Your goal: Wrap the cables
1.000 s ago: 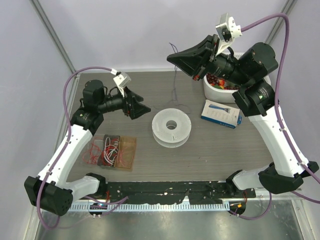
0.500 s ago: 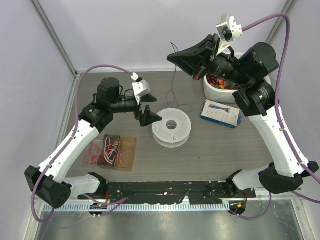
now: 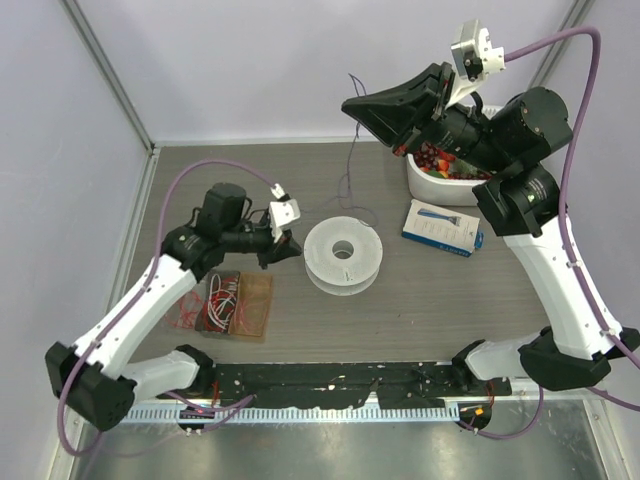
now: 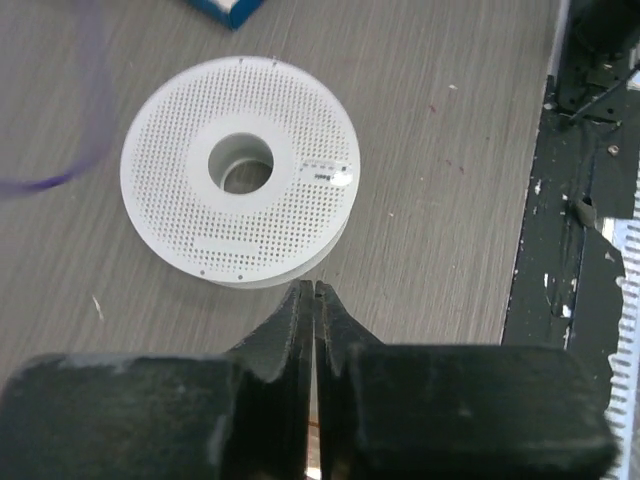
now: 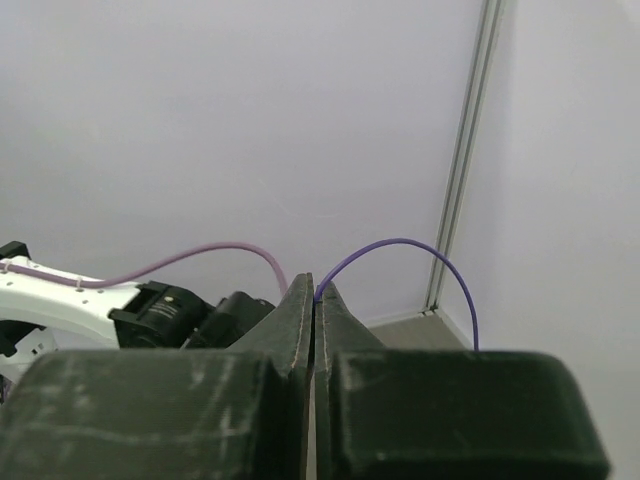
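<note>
1. The spool (image 3: 343, 255) lies flat in the middle of the table (image 3: 430, 300).
2. The left gripper (image 3: 295, 250) is just to the left of the spool, not touching it.
3. A flat pack of small wires (image 3: 225, 303) lies further left, nearer the front.
4. A box (image 3: 442, 227) lies to the right of the spool.
5. A tub (image 3: 430, 190) sits behind the box, partly under the right arm.
6. The right gripper (image 3: 350, 103) is high over the back of the table, and the wire (image 3: 351, 150) hangs from it down behind the spool.

Pale lilac-white wall panels (image 3: 250, 60) enclose a grey wood-grain table (image 3: 420, 310). Aluminium frame posts (image 3: 110, 75) stand at the back corners. The light is soft and even.
</note>
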### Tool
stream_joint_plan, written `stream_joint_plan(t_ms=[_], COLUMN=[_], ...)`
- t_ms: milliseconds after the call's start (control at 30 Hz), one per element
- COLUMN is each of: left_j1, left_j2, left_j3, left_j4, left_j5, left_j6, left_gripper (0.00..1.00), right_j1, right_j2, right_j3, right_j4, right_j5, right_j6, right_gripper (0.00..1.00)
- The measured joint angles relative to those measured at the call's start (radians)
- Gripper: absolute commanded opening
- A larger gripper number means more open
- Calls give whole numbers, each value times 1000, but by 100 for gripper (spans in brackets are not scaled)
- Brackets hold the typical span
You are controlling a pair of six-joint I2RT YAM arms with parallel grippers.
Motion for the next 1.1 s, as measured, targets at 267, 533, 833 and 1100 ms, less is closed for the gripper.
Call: stream_joint_plan(t_ms=[267,533,833,1100], left_j1=[-4,-38,-75,-63], left_j2=[-192,14,176,-9], left_j3=[-7,132,169,-38], left_j4=[35,138,89,87], left_j5=[102,61,-59,-104], left_j6=[-6,-140,-59,-59], left_gripper=[82,100,3,0], right_j1=[-5,-5,-5,-15], right_j2=[-20,-36,-36,-53], right_j3=[-29,-40,-40,-59], right_j4=[-1,-1,21,9], right_j5=[12,14,13,57], right_j6=[-9,-14,27,11], right_gripper=[1,1,1,1])
